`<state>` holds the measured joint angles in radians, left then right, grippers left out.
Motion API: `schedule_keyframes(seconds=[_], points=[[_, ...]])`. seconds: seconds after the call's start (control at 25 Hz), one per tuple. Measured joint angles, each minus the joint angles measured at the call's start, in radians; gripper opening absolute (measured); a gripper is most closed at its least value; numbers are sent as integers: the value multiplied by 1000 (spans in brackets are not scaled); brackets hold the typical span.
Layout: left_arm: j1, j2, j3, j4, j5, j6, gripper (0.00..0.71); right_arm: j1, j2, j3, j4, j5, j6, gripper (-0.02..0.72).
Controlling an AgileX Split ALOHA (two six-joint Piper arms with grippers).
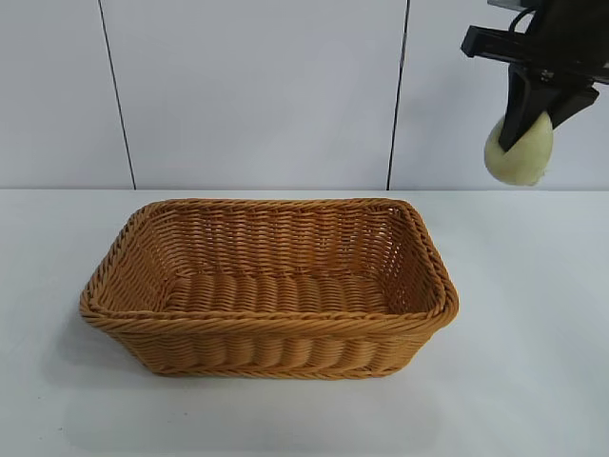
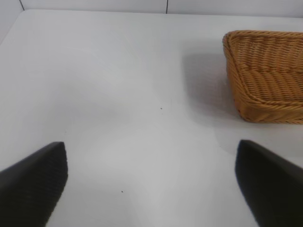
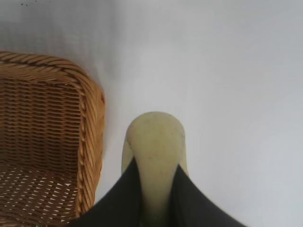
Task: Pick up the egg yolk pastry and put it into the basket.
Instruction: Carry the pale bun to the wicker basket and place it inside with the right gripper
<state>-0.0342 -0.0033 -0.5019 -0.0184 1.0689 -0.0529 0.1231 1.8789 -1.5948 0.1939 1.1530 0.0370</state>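
The right end effector (image 1: 535, 129) is up in the air, high above the white surface (image 1: 533, 314). It points down. Its two black fingers (image 3: 124, 198) are pulled close together and they squeeze the egg yolk pastry (image 1: 519, 150) between them. The pastry is a small, pale yellow, round lump. It hangs in the air, off to the side of the basket (image 1: 271, 324) and higher than its rim. It does not touch the basket or the surface.

From the right wrist view, the pastry (image 3: 155, 151) sticks out past the finger tips, with the basket's corner (image 3: 90, 101) just beside it down below.

The basket is big, brown and woven. It sits flat on the surface.

The left end effector (image 2: 151, 182) is apart from the basket, high above the surface. Its fingers (image 2: 35, 179) are spread very wide and hold nothing.
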Motion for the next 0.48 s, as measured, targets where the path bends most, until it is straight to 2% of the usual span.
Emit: schedule_keyframes(seconds=[0.16, 0.48], points=[[0, 0, 0, 0, 0, 0, 692, 109, 0, 0, 14, -40, 34, 77], [0, 0, 0, 1, 0, 0, 692, 368, 0, 0, 33, -236, 114, 77]])
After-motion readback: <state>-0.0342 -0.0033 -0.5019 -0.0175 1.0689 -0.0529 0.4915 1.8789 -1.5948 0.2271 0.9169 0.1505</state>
